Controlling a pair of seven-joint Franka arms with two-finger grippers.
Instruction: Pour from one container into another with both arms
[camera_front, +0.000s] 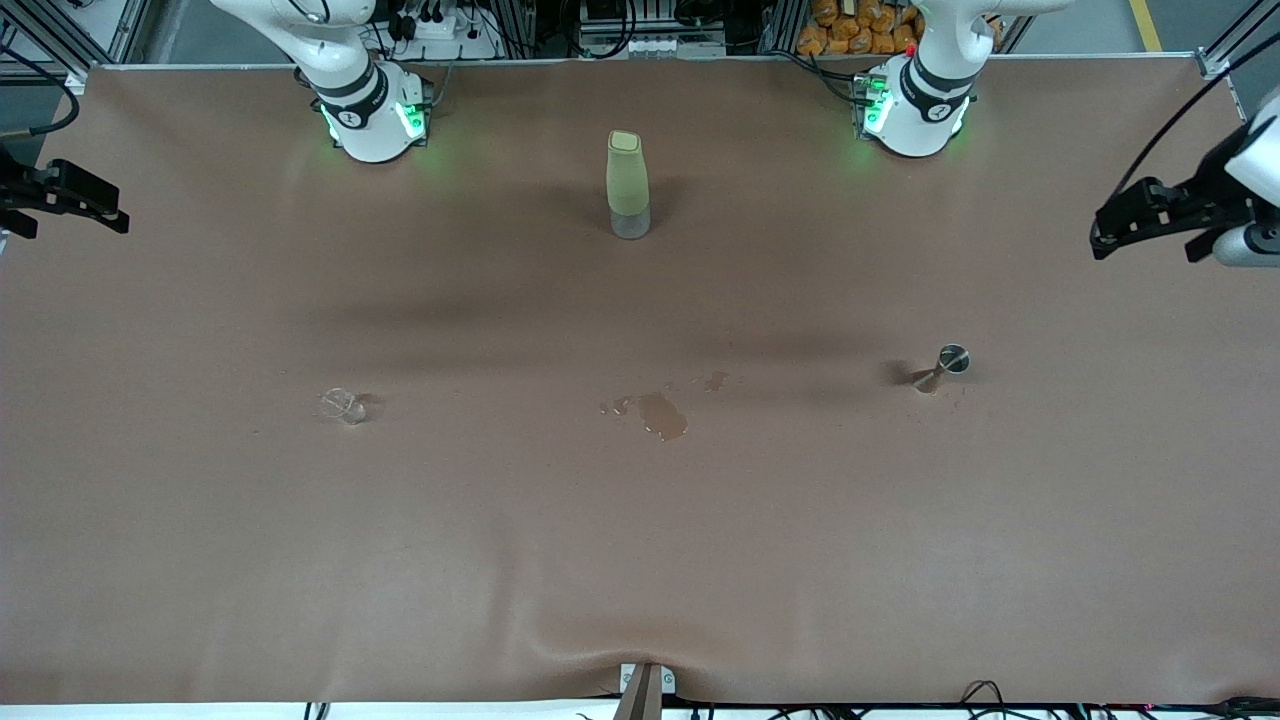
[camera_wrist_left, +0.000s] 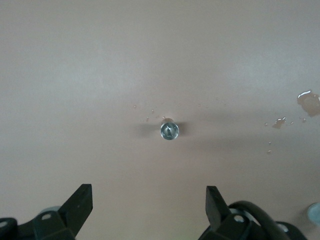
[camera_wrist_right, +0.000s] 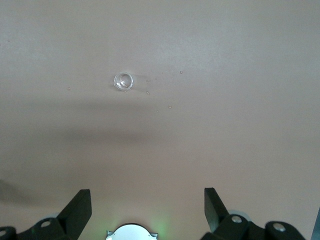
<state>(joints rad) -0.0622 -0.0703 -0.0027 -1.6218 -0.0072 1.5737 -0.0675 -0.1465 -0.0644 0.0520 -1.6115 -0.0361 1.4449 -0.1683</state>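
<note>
Hands wide and empty: left hand (camera_wrist_left: 149, 207) above metal jigger (camera_wrist_left: 169, 131), right hand (camera_wrist_right: 147, 207) above small glass (camera_wrist_right: 123, 81).

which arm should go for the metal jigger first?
Left, probably. The metal jigger stands toward the left arm's end of the table, and the left gripper looks straight down on it, fingers open. The right gripper, also open, looks down on the small clear glass instead.

Even overhead light, soft shadows, hazy wrist views
</note>
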